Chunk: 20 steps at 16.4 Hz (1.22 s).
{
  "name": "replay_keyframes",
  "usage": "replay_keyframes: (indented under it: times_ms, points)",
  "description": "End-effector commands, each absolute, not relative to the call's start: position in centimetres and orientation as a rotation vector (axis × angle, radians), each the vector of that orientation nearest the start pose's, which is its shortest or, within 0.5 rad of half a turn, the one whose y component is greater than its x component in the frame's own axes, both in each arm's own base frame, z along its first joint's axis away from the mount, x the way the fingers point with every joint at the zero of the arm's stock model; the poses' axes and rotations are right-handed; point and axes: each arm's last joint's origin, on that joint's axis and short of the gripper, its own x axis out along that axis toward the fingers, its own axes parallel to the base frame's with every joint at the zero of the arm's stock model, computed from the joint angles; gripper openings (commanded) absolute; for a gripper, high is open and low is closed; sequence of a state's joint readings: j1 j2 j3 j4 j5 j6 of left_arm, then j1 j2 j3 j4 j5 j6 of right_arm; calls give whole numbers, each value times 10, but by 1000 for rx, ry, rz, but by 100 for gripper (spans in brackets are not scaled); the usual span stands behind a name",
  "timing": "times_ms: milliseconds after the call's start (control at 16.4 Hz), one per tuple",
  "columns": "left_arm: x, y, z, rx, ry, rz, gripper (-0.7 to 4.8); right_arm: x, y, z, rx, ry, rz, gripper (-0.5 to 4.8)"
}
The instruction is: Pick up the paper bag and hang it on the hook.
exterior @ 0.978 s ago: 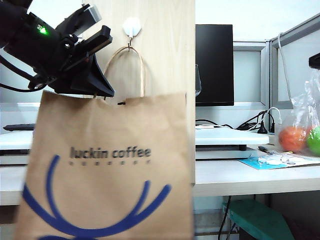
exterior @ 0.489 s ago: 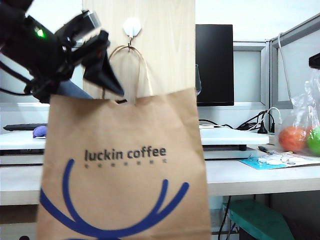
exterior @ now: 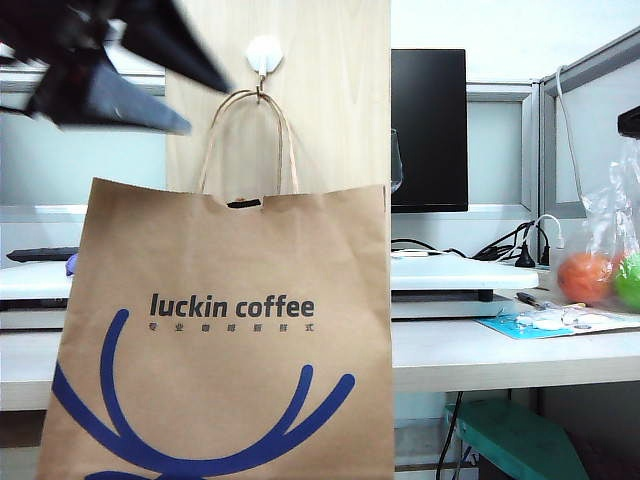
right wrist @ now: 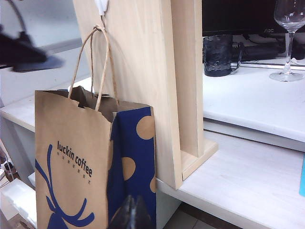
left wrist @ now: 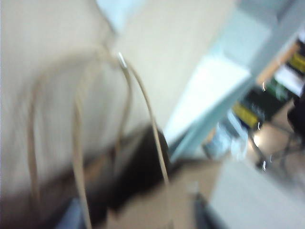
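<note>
The brown paper bag [exterior: 220, 330] with "luckin coffee" print hangs by its twisted handles [exterior: 255, 130] from the small white hook [exterior: 263, 52] on the upright wooden board [exterior: 330, 100]. My left gripper [exterior: 207, 108], blurred, is up and left of the handles. Its fingers are spread, open and hold nothing. The right wrist view shows the bag [right wrist: 71, 157] with its navy dotted side under the hook [right wrist: 101, 5], the left gripper [right wrist: 47, 59] beside the handles, and my right gripper [right wrist: 131, 214] shut low in front of the bag. In the blurred left wrist view only the handles [left wrist: 128, 90] are clear.
A clear plastic bag of orange and green balls [exterior: 600, 270] hangs at the far right. A black monitor [exterior: 430, 130] stands behind the white desk [exterior: 480, 360]. A dark mug [right wrist: 219, 55] and a wine glass [right wrist: 288, 38] sit on the raised shelf beside the board.
My left gripper was shut at the bag's top edge by the handle. It has opened and risen up and left, away from the bag. The bag swung a little and hangs from the hook.
</note>
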<state>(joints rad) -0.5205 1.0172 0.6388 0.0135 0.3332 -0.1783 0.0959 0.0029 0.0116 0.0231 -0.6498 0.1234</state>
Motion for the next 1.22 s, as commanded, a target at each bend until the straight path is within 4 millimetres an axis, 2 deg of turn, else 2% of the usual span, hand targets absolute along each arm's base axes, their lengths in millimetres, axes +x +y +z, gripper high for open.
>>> replay_keyframes:
  times_ms: [61,183,306,611,794,1161,1222]
  points:
    - [164,-104,278,-64,361,-799,-6,90,26,168,112,16,744,-1]
    - [143,-89,297,-39,243,-723,-6,90,26,168,112,16,745,0]
    - [121,-73,306,-9,157,-634,-6,90,26,168,112,16,746,0]
    - [83,-50,312,-28,33,-592,-5,90,26,168,112,16,746,0]
    - [75,-45,315,-38,-10,-592,-5,90,26,168,112,16,746,0]
    - [74,-44,314,-10,-5,-587,-6,90,26,168,112,16,745,0]
    - [72,-40,311,15,19,-506,-5,90,26,168,112,16,746,0]
